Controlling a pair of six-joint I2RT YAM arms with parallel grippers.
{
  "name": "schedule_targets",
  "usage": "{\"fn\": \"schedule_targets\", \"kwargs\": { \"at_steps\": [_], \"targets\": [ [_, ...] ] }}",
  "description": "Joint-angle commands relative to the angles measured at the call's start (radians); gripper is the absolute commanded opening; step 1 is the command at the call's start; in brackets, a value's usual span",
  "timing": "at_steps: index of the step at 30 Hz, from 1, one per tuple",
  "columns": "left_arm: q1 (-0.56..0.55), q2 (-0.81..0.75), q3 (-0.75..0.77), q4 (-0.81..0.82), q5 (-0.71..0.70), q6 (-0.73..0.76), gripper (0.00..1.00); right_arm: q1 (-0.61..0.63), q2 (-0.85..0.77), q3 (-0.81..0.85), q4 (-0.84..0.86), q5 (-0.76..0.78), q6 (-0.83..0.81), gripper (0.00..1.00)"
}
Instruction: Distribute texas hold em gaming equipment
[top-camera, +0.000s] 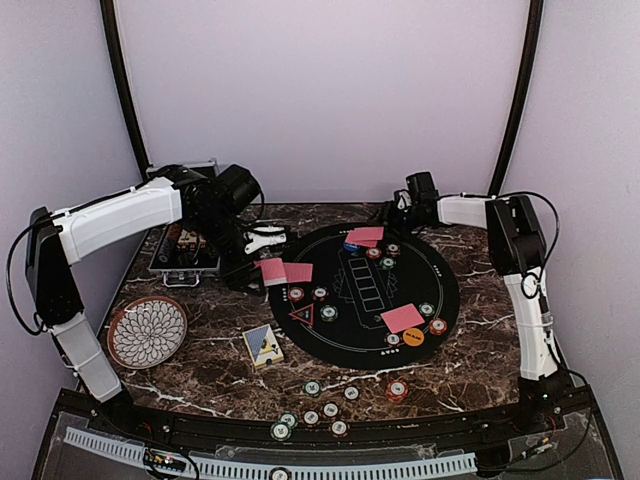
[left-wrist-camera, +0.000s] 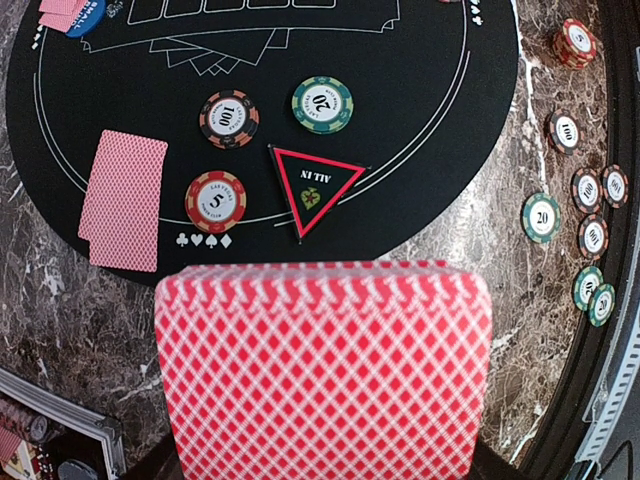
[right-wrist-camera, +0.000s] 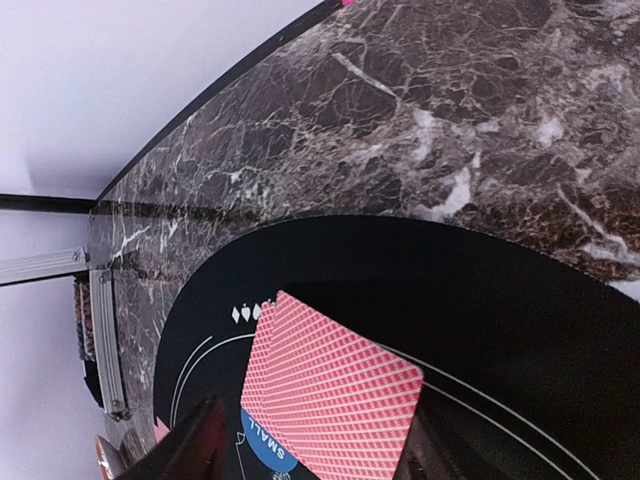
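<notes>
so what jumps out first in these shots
A red-backed deck fills the bottom of the left wrist view, close to the lens. Beyond it, the round black mat in the table's middle carries a red triangle and dealt cards. Loose chips scatter along the table's near edge.

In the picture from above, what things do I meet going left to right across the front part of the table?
patterned plate → small box → red triangle → orange disc
</notes>
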Motion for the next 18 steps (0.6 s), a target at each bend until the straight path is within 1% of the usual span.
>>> {"fn": "schedule_targets", "kwargs": {
  "at_steps": [1, 2, 4, 5, 7, 9, 13, 15, 17, 18],
  "targets": [
    [0.005, -0.028, 0.026, -0.006, 0.021, 0.011, 0.00, 0.005, -0.080, 0.001, -0.024, 0.035, -0.059, 0.70],
    [0.005, -0.028, 0.024, -0.006, 0.021, 0.011, 0.00, 0.008, -0.096, -0.005, -0.032, 0.047, -0.073, 0.75],
    [0.005, -0.029, 0.021, -0.004, 0.020, 0.010, 0.00, 0.016, -0.136, -0.025, -0.044, 0.072, -0.102, 0.95],
    [0.006, -0.031, 0.021, -0.003, 0.019, 0.010, 0.00, 0.021, -0.158, -0.042, -0.044, 0.083, -0.113, 0.98],
    [0.005, -0.034, 0.020, 0.000, 0.020, 0.009, 0.00, 0.027, -0.213, -0.093, -0.024, 0.093, -0.123, 0.99],
    [0.005, -0.036, 0.017, 0.002, 0.020, 0.007, 0.00, 0.028, -0.277, -0.179, 0.050, 0.074, -0.103, 0.99],
    [0.006, -0.040, 0.017, 0.004, 0.021, 0.006, 0.00, 0.018, -0.385, -0.358, 0.259, -0.041, 0.010, 0.99],
    [0.005, -0.042, 0.016, 0.004, 0.020, 0.005, 0.00, 0.020, -0.431, -0.427, 0.327, -0.062, 0.057, 0.99],
    [0.005, -0.045, 0.015, 0.004, 0.021, 0.005, 0.00, 0.028, -0.496, -0.539, 0.459, -0.058, 0.105, 0.98],
    [0.005, -0.047, 0.016, 0.004, 0.019, 0.005, 0.00, 0.031, -0.531, -0.631, 0.581, -0.047, 0.150, 0.99]
  ]
}}
